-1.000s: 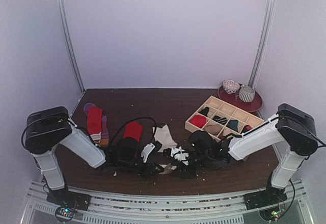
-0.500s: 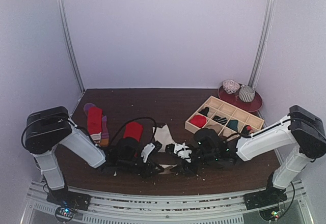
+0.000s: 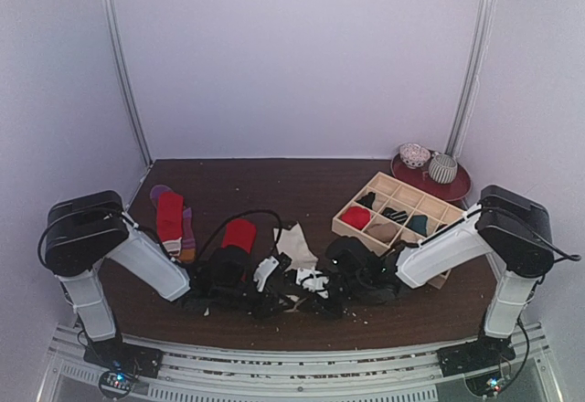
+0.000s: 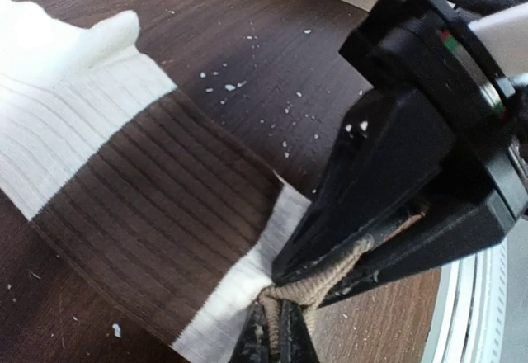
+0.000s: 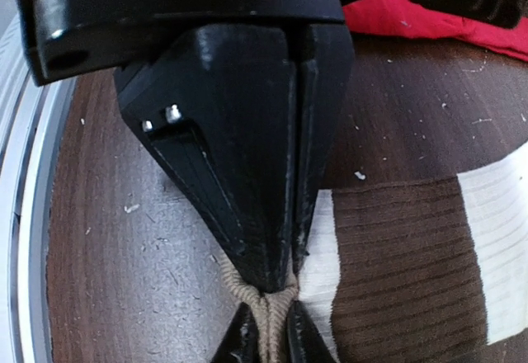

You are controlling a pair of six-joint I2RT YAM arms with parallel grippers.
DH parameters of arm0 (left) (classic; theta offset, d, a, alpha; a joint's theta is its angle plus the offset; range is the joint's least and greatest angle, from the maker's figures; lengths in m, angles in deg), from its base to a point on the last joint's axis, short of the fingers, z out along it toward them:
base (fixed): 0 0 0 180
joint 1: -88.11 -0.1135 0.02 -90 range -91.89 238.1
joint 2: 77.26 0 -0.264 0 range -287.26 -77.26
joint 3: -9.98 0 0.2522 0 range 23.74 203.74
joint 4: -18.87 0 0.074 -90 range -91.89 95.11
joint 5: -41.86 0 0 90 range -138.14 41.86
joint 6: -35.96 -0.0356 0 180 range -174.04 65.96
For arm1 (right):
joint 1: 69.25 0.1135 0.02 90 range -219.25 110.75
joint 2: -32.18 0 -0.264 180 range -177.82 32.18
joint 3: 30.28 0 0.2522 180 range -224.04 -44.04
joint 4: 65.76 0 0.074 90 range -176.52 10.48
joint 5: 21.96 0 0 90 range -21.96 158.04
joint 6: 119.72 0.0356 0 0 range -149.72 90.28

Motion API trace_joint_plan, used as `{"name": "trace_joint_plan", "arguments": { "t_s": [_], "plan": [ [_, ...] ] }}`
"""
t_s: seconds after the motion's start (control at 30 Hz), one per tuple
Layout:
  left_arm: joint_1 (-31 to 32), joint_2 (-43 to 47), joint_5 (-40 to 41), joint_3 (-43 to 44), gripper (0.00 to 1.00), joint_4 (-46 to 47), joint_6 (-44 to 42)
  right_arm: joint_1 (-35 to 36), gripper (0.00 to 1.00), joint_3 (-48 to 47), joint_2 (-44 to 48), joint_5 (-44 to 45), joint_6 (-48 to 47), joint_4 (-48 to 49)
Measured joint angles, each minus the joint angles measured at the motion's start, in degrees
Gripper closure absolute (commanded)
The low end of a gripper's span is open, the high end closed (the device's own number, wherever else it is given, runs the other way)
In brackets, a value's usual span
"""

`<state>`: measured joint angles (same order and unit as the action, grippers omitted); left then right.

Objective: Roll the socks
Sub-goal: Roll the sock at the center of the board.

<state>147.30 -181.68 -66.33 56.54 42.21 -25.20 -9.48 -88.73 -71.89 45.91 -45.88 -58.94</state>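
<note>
A cream sock with a wide brown band [image 4: 148, 206] lies flat on the dark table, and its beige ribbed cuff [image 4: 330, 276] is bunched up. My left gripper [image 4: 276, 338] is shut on that cuff. My right gripper [image 5: 266, 342] meets it tip to tip and is shut on the same cuff [image 5: 268, 309]. From above, the two grippers, left [image 3: 281, 294] and right [image 3: 309, 292], sit together near the table's front edge. A red sock [image 3: 239, 233] lies behind the left arm. Another red sock [image 3: 169, 215] rests on a purple and orange one at the far left.
A pale wooden grid tray [image 3: 340, 227] at the right holds a red roll [image 3: 356, 216] and dark items. Behind it, a red plate [image 3: 457, 185] carries two patterned cups. A black cable [image 3: 228, 219] loops over the left arm. Lint specks dot the wood.
My right gripper has swung left to meet the left gripper and has closed from open onto the beige cuff. The left gripper has stayed in place, shut on the cuff.
</note>
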Motion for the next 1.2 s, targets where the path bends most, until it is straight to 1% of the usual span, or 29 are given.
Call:
{"name": "trace_joint_plan", "arguments": {
  "t_s": [0.03,0.1,0.13,0.2,0.33,0.37,0.43,0.53,0.63,0.73,0.87,0.93,1.07,1.13,1.2],
  "plan": [
    [0.0,0.2,0.1,0.0,0.83,-0.2,0.0,0.0,1.00,-0.4,-0.1,-0.2,1.1,-0.6],
    [0.0,1.1,0.9,-0.2,0.69,-1.3,-0.4,-0.1,1.00,-0.9,-0.1,-0.8,3.5,-1.3],
    [0.0,1.9,1.5,-0.5,0.59,-1.8,-0.6,-0.2,1.00,-0.9,-0.1,-1.2,4.7,-1.3],
    [0.1,4.2,2.9,-1.5,0.36,-3.2,-1.4,-0.8,1.00,-0.4,-0.1,-2.4,7.8,-0.7],
    [-0.1,10.2,6.7,-4.1,0.12,-5.6,-3.9,-2.9,1.00,2.8,-0.2,-8.0,17.3,4.0],
    [-0.2,11.7,7.3,-4.8,0.11,-5.5,-5.1,-3.3,1.00,3.6,-0.4,-9.4,19.9,5.4],
    [-0.3,13.9,7.9,-5.9,0.12,-4.5,-7.1,-4.5,1.00,5.3,-1.3,-12.9,26.3,9.5],
    [-0.1,14.9,7.8,-7.7,0.14,0.1,-11.2,-5.9,1.00,6.5,-3.2,-16.7,35.9,14.9],
    [0.1,13.4,6.1,-9.4,0.16,5.9,-14.5,-7.2,1.00,8.2,-5.4,-20.2,46.7,21.6],
    [0.3,9.8,2.8,-9.9,0.19,11.3,-16.6,-7.7,1.00,9.0,-6.3,-22.4,53.9,25.0],
    [0.8,4.5,-1.3,-9.1,0.24,15.8,-18.4,-8.0,1.00,8.8,-6.6,-24.0,58.6,24.6],
    [1.0,2.7,-2.6,-8.2,0.29,16.7,-19.0,-8.0,1.00,8.5,-6.6,-24.5,59.8,23.9],
    [1.2,0.3,-4.5,-6.4,0.43,18.4,-20.3,-8.1,1.00,8.3,-6.6,-25.2,61.6,23.0],
    [1.2,-0.2,-5.0,-6.3,0.48,18.8,-20.4,-8.2,1.00,8.2,-6.6,-25.6,62.1,22.6],
    [1.2,-1.3,-5.6,-6.2,0.49,19.5,-20.3,-8.2,1.00,8.2,-6.6,-25.8,62.8,22.4]
  ]
}}
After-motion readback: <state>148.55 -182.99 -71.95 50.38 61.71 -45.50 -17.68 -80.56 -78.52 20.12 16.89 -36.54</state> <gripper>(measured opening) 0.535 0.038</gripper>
